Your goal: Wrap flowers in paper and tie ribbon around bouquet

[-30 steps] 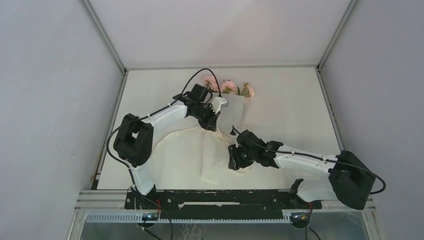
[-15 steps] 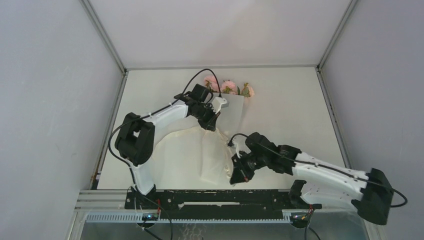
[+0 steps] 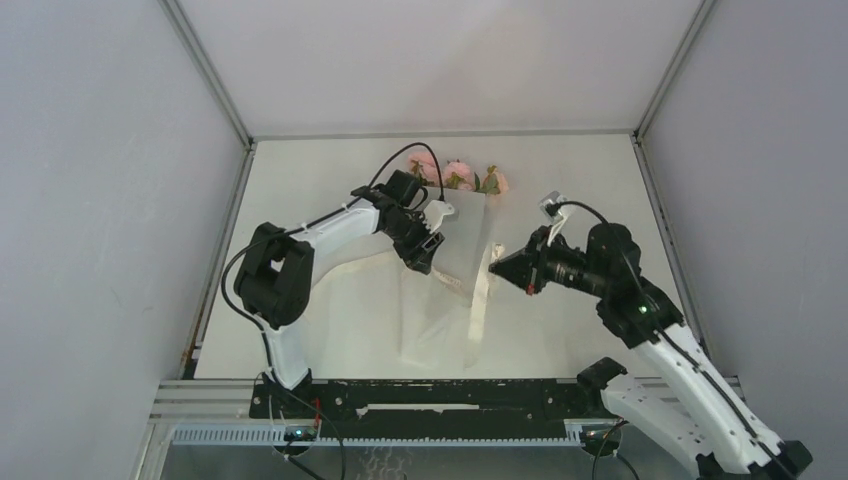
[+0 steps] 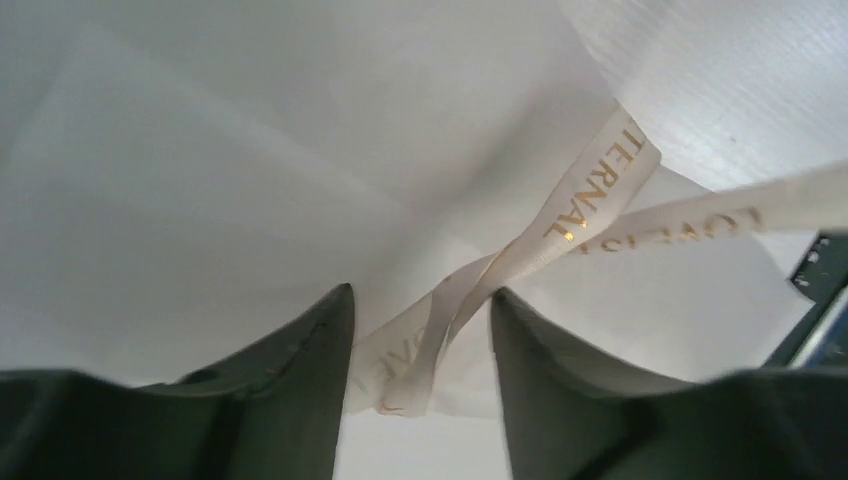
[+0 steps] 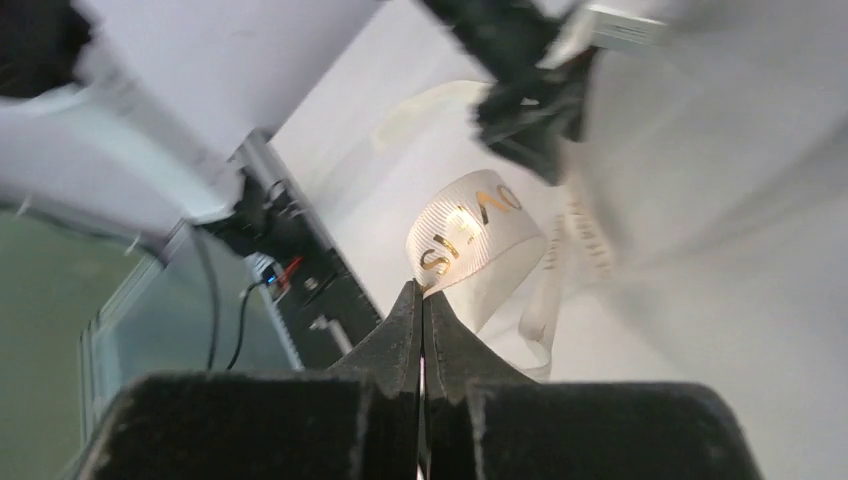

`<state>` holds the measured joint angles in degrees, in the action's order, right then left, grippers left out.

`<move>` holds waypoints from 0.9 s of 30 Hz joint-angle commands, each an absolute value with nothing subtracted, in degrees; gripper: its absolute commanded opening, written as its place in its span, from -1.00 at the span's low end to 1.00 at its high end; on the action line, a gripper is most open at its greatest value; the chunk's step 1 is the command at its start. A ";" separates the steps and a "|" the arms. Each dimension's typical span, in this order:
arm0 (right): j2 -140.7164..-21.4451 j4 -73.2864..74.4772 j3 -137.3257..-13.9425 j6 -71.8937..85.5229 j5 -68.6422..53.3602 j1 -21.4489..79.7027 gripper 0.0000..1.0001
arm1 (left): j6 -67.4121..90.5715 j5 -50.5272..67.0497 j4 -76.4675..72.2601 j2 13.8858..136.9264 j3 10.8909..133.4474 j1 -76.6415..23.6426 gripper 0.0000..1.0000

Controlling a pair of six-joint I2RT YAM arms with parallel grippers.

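Bouquet: we see the bouquet (image 3: 462, 222) lying on the table (image 3: 590, 190), in the far middle, with its heads pointing away from the arm bases.
Flowers: the flowers (image 3: 458, 175) are pale pink with green leaves and stick out of the far end of the wrap. Their stems are hidden under it.
Paper: the paper (image 3: 435, 320) is translucent white and creased. It covers the stems and fans out wide toward the near edge. In the left wrist view it fills most of the background (image 4: 200, 150).
Ribbon: the ribbon (image 3: 479, 312) is cream with gold lettering and lies over the paper. We see one long stretch running from the right gripper's tip toward the near edge, along the wrap's right side. In the left wrist view two strands (image 4: 590, 195) cross each other just ahead of the fingers.
Right gripper: the right gripper (image 3: 497, 262) points left, its tip at the bouquet's right edge. Its fingers (image 5: 395, 350) are pressed together, pinching a curled loop of the ribbon (image 5: 470, 225) at their tips.
Left gripper: the left gripper (image 3: 428, 255) sits over the wrap's left side, nearer to us than the flowers. Its fingers (image 4: 300, 390) stand apart with the crossed ribbon in the gap. We cannot tell whether either finger touches it.
Sharpness: the right wrist view is blurred beyond the ribbon loop.
Surroundings: a black cable (image 3: 400, 158) arcs over the left arm. A black rail (image 3: 430, 395) carries both bases at the near edge, and grey walls (image 3: 100, 200) close the sides.
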<state>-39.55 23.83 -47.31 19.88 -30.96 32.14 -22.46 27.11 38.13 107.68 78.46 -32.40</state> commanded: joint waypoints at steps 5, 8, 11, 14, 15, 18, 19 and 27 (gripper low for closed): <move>-50.28 14.02 -43.05 23.02 -31.58 26.18 -1.00 | -37.56 25.55 60.35 97.82 86.61 -28.23 0.97; -51.69 12.32 -42.28 23.20 -31.44 26.43 -1.00 | -41.29 19.83 61.90 92.52 80.60 -20.70 0.99; -52.43 10.83 -41.42 22.90 -31.74 26.69 -1.00 | -42.56 9.81 54.63 89.81 70.16 -14.99 0.99; -52.87 9.57 -40.96 22.45 -32.30 26.66 -1.00 | -43.98 2.95 47.80 91.21 62.04 -13.25 0.99; -52.96 9.41 -41.02 22.34 -32.38 26.71 -1.00 | -43.98 0.95 46.04 92.12 60.70 -13.20 1.00; -52.91 9.28 -40.91 22.11 -32.68 26.68 -1.00 | -44.03 -2.97 41.78 95.46 59.06 -12.32 0.99; -52.79 9.50 -40.91 22.01 -32.69 26.71 -1.00 | -44.11 -3.39 41.58 97.00 59.49 -11.66 1.00; -50.46 8.89 -39.89 22.38 -31.66 26.81 -1.00 | -44.85 -3.65 45.09 102.16 62.31 -11.46 0.23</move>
